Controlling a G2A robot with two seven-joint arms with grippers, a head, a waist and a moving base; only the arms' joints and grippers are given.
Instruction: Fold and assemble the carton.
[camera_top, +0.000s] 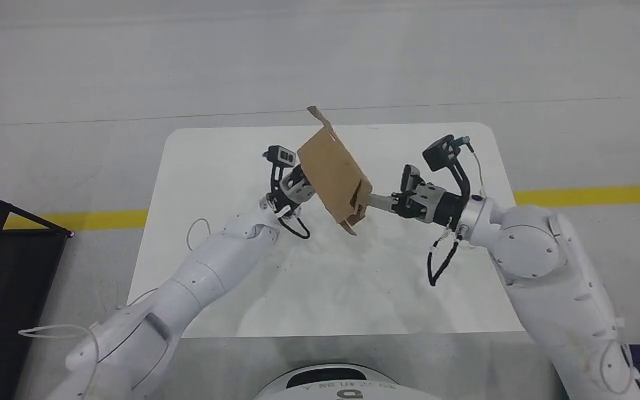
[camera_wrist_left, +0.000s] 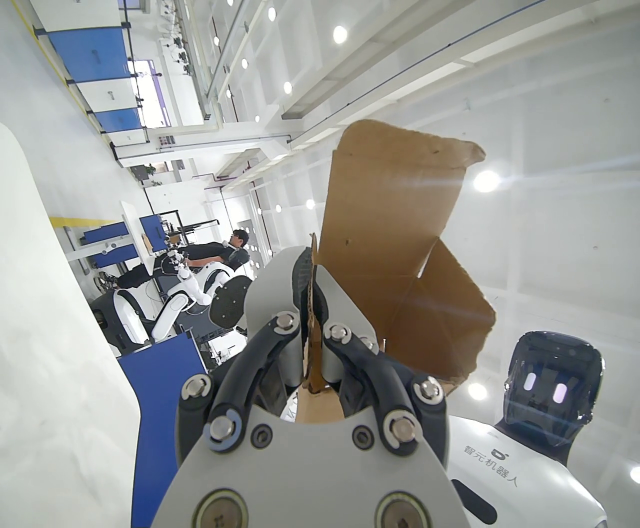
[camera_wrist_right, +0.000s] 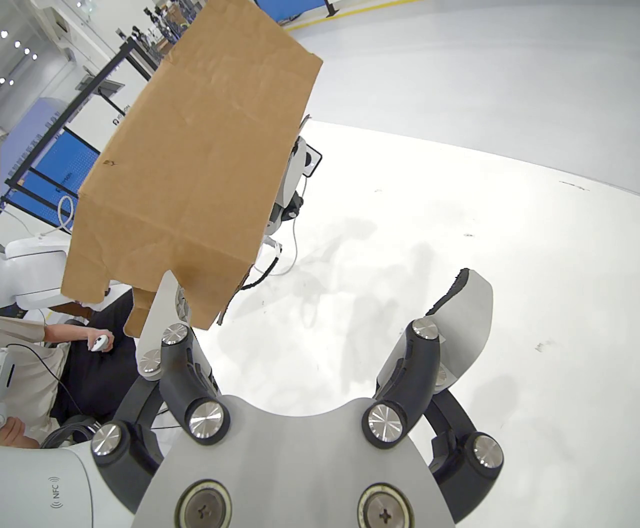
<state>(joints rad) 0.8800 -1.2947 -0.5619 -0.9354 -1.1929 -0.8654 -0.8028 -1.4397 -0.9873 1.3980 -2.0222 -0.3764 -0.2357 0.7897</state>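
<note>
left gripper (camera_wrist_left: 312, 280) clamps carton (camera_wrist_left: 390, 200) edge, right gripper (camera_wrist_right: 317, 285) gapes wide at its flap.

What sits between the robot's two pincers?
The carton: in the top view it hangs above the table, clamped by the left pincer, with the open right pincer at its other side.
</note>
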